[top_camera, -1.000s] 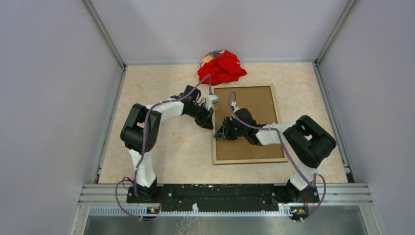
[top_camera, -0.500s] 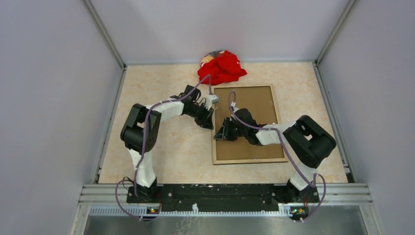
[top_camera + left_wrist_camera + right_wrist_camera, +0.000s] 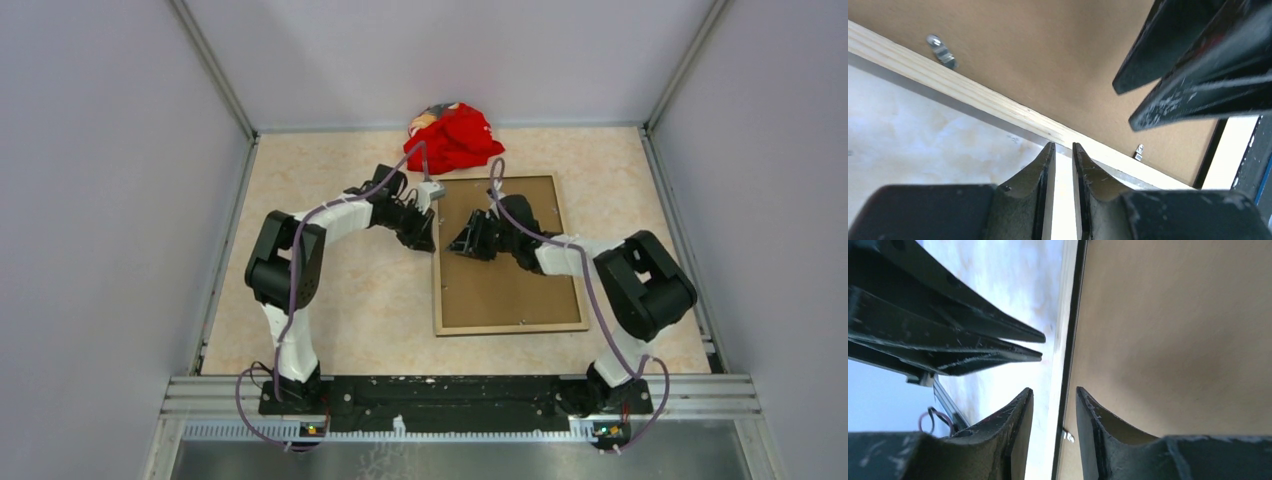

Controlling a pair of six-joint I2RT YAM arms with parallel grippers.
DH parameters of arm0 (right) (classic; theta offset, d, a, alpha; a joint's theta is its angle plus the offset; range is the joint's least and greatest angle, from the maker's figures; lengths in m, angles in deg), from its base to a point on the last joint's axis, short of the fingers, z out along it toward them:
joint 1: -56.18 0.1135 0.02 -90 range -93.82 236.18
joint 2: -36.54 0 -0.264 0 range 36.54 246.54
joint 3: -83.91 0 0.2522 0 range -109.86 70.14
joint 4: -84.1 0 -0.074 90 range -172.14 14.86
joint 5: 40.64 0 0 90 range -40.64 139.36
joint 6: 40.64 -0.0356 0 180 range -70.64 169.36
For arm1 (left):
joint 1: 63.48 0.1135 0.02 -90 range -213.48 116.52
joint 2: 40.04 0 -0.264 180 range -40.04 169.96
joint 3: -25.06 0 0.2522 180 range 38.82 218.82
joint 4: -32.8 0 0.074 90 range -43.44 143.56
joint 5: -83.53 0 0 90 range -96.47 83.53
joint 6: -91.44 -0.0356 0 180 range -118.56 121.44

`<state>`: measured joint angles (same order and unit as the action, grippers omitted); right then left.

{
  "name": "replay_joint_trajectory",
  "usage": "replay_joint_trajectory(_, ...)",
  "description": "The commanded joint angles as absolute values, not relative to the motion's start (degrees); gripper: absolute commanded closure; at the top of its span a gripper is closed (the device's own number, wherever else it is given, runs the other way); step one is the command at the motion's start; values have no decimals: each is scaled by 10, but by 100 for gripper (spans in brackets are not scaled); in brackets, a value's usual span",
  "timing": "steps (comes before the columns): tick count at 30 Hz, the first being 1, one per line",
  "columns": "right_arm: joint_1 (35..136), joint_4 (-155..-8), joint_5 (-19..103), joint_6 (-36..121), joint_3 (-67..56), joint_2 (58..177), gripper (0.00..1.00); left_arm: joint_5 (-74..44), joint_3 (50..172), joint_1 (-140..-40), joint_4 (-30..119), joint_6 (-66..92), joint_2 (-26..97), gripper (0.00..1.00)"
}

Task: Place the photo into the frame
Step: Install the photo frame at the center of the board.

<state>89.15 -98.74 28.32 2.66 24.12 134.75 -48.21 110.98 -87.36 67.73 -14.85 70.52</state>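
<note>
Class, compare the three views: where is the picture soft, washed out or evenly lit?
Top external view: even, soft lighting, sharp throughout, no glare on the frame. Left wrist view: its own fingers are dark with little detail, and the table looks washed out. Right wrist view: the table is overexposed to bluish white, and the backing board is soft and textureless.

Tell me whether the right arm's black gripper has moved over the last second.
Yes. The right gripper moved along the pale wooden frame, away from the bases, toward the crumpled red cloth.
</note>
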Motion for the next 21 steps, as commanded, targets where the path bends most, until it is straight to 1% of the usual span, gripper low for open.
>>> replay_joint_trajectory(1, 856, -989, 280, 31, 190, 1312, 62, -498, 1150, -858, 661, -121, 723, 76)
replay_joint_trajectory(5, 835, -1015, 281, 15, 178, 1342, 63, -519, 1164, -842, 633, -84, 744, 76)
replay_joint_trajectory(13, 833, -1045, 285, -14, 105, 1454, 66, -543, 1205, -836, 636, -61, 788, 76)
replay_joint_trajectory(21, 832, -1024, 280, -26, 33, 1530, 68, -554, 1198, -836, 627, -59, 793, 78)
